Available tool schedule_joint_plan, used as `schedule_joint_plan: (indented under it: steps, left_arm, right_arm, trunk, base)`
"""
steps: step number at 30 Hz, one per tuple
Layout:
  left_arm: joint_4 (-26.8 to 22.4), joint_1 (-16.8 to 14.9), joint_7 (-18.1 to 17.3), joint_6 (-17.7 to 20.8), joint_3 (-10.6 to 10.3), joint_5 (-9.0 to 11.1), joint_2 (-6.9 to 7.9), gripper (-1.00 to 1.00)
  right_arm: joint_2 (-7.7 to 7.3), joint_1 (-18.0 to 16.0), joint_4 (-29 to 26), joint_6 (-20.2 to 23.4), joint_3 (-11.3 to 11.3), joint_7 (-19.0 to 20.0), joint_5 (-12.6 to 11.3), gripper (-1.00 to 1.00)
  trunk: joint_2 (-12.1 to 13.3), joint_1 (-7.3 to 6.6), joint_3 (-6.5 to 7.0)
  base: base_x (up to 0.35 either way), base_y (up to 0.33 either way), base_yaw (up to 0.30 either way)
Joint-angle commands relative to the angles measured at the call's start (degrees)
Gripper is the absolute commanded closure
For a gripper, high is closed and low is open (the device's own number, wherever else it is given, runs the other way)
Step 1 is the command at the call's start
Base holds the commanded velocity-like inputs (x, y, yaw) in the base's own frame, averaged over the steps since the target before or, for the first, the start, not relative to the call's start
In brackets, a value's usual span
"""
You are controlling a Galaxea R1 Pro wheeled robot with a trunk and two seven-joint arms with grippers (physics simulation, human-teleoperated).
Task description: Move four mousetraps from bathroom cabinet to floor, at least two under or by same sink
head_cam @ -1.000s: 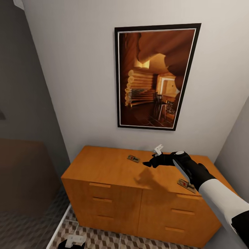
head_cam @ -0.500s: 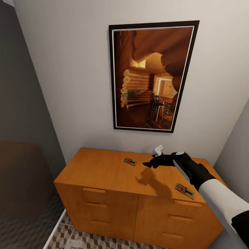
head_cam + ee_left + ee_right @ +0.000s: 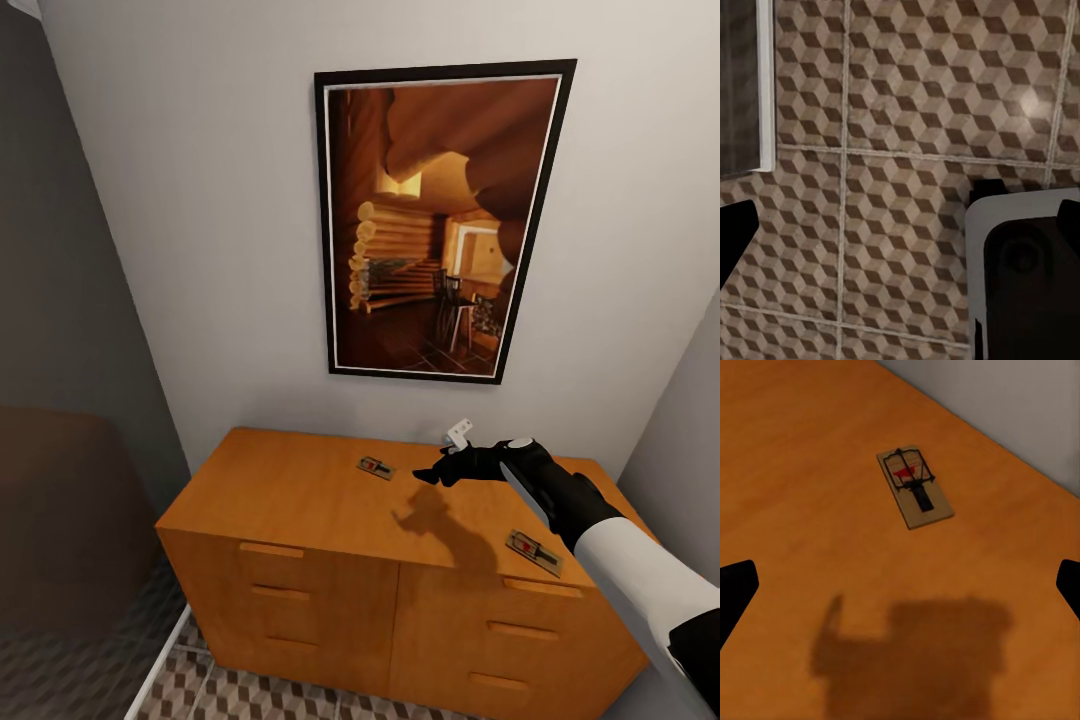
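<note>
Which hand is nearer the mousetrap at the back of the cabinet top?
Right. The right hand hovers above the cabinet, close beside that mousetrap. The left hand hangs low over the tiled floor, well away.

I'm seeing the cabinet (image 3: 330,520) standing against the wall, below a framed picture (image 3: 440,220). One mousetrap (image 3: 375,467) is lying on its top toward the back, another mousetrap (image 3: 533,552) near the front right edge. My right gripper (image 3: 432,472) is hovering above the top between them.
</note>
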Motion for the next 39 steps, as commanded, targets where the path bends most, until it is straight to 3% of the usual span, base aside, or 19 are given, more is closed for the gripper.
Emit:
schedule_joint_plan:
  steps: [1,6,20,39]
  left_arm:
    - [0.18,0.24,-0.06,-0.9,-0.48,0.4,0.09,-1.0]
    - [0.18,1.8,-0.03,-3.46,-0.48,0.4,0.46,-1.0]
    - [0.18,2.06,-0.06,-3.55,-0.48,0.4,0.46,-1.0]
    - [0.18,2.09,-0.04,-3.44,-0.48,0.37,0.41,-1.0]
  right_arm:
    - [-0.07,-0.07,-0.07,0.47,0.22,-0.14,-0.6,-1.0]
    - [-0.05,-0.07,-0.05,0.47,0.23,-0.2,-0.6,-1.0]
    - [0.2,-0.07,1.38,-0.01,0.32,-0.3,-0.6,-1.0]
    - [0.86,-0.07,2.8,-0.32,0.4,-0.3,-0.75,-1.0]
  trunk:
    - [-0.13,0.04,-0.13]
    - [-0.13,0.04,-0.13]
    - [-0.13,0.04,-0.13]
    - [-0.13,0.04,-0.13]
  base:
    - [0.0,0.0,0.0]
    - [0.061,0.0,0.0]
    - [0.263,0.0,0.0]
    - [0.017,0.0,0.0]
